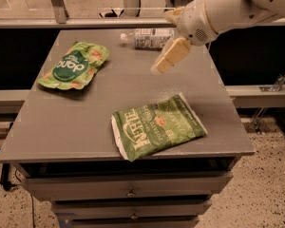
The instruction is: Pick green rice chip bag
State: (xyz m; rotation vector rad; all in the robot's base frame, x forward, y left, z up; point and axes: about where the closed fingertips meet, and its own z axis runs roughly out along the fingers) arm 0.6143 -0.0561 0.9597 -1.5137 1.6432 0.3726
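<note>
The green rice chip bag [73, 65], small and puffy with a dark green round logo, lies at the back left of the grey table [61, 127]. My gripper [162, 42] hangs above the back middle of the table, to the right of the bag and well apart from it. Its tan fingers [172, 56] stand apart and hold nothing. The white arm reaches in from the upper right.
A larger flat green "Kettle" bag [156, 125] lies near the table's front edge, right of centre. A clear plastic bottle [149, 37] lies on its side at the back edge, just behind the gripper. Drawers sit under the tabletop.
</note>
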